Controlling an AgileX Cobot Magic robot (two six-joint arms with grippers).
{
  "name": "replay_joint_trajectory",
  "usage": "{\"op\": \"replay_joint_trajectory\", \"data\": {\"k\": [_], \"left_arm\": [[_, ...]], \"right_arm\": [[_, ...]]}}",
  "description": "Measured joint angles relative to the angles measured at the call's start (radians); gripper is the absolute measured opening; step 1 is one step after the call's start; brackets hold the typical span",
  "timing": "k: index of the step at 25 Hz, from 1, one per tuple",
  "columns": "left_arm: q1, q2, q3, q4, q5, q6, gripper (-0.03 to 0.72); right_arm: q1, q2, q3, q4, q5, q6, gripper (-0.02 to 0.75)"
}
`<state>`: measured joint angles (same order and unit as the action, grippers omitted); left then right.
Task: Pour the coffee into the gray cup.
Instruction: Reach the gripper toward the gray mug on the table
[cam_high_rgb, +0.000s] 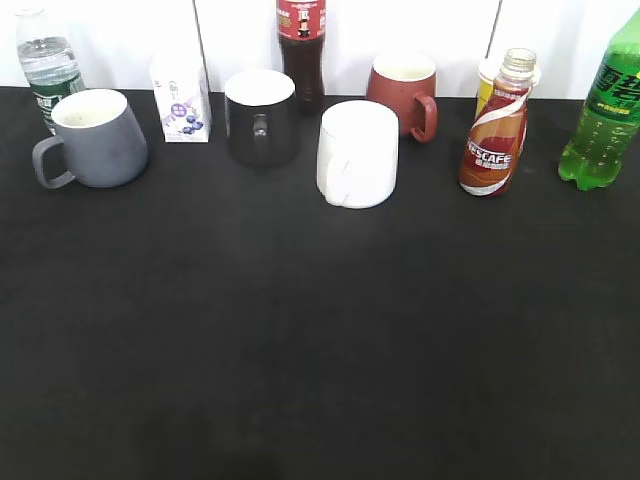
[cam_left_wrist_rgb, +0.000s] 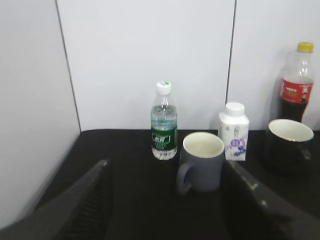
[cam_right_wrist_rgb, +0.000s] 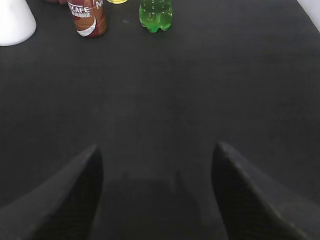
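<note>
A row of drinks and mugs is standing along the far edge of a black table (cam_high_rgb: 320, 350), against a white wall. The gray cup (cam_high_rgb: 95, 137) is sitting at the upper left of the exterior view, handle pointing left, just in front of a water bottle (cam_high_rgb: 45, 65) and beside a small milk carton (cam_high_rgb: 181, 98). The coffee (cam_high_rgb: 497, 130) is standing uncapped at the upper right, between a white mug (cam_high_rgb: 358, 153) and a green soda bottle (cam_high_rgb: 603, 115). A black mug (cam_high_rgb: 260, 117) is sitting left of the white one. The whole lower part of the table is lying open. The left gripper (cam_left_wrist_rgb: 170, 200) is hanging spread wide, framing the gray cup from a distance. The right gripper (cam_right_wrist_rgb: 156, 195) is also spread apart, empty, over bare tabletop well short of the coffee.
</note>
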<state>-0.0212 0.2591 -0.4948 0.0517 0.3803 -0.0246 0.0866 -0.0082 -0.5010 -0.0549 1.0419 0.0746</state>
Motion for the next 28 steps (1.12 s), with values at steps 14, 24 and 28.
{"op": "replay_joint_trajectory", "data": {"k": [14,24,28], "left_arm": [[0.003,1.209,0.001,0.010,-1.022,0.000,0.498],[0.003,1.586,-0.043,0.023,-1.294,0.000,0.490],[0.004,1.661,-0.134,0.015,-1.294,0.000,0.393]], "right_arm": [[0.000,0.000,0.000,0.000,0.000,0.000,0.531],[0.000,0.000,0.000,0.000,0.001,0.000,0.531],[0.000,0.000,0.000,0.000,0.000,0.001,0.531]]}}
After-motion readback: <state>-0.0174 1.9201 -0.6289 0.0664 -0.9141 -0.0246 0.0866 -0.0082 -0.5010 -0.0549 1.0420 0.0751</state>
